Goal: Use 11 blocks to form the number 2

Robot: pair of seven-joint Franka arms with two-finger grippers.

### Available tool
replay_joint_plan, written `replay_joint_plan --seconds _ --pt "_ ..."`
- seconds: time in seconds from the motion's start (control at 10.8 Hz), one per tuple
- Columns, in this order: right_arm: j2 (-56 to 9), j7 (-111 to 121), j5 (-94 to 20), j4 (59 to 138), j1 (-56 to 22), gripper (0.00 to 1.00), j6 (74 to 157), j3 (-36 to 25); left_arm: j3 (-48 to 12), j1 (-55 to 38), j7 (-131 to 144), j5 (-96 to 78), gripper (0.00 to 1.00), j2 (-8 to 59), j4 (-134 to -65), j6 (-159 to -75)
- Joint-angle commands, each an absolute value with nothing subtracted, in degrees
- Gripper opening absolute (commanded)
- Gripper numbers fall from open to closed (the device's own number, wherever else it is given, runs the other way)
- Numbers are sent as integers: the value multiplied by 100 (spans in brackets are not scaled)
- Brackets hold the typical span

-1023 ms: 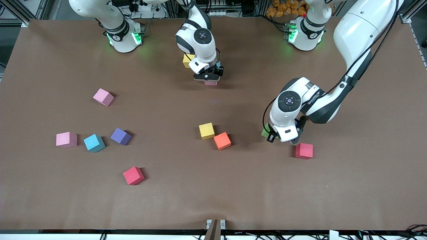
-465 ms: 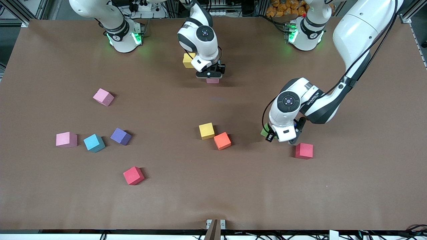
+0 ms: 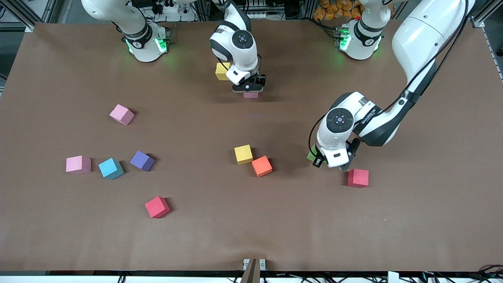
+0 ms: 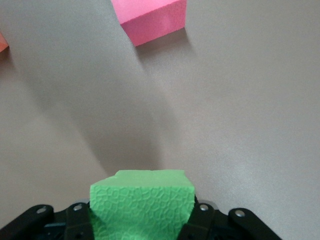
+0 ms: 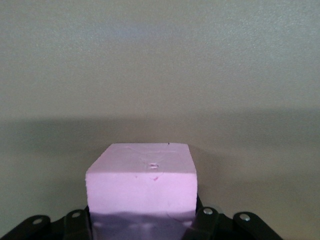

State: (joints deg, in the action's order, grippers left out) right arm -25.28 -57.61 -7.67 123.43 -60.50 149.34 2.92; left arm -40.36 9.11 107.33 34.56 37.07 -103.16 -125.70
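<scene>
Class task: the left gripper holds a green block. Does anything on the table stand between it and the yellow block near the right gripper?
Yes. The left gripper holds the green block; the right gripper with its pink block lies between it and the yellow block.

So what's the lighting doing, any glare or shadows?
Front view: even light, green glow at both bases, a soft shadow beside the orange block. Left wrist view: broad shadow ahead of the green block. Right wrist view: a dark band crosses the table above the pink block.
</scene>
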Motion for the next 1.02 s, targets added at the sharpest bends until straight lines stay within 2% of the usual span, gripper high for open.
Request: replay_joint_plan --seconds 0.0,0.19,0.93 --pt "-2619 -5704 -765 12270 -6135 32 14828 246 -4061 905 10652 3445 0 3753 -10230 -12542" --pt "-2619 -5713 -765 12270 -6135 35 14801 246 -4061 905 10670 3445 0 3753 -10230 -12542" --pt "-2602 -5660 -747 12278 -6047 35 14652 255 -4061 905 10696 3445 0 3753 -10230 -12542"
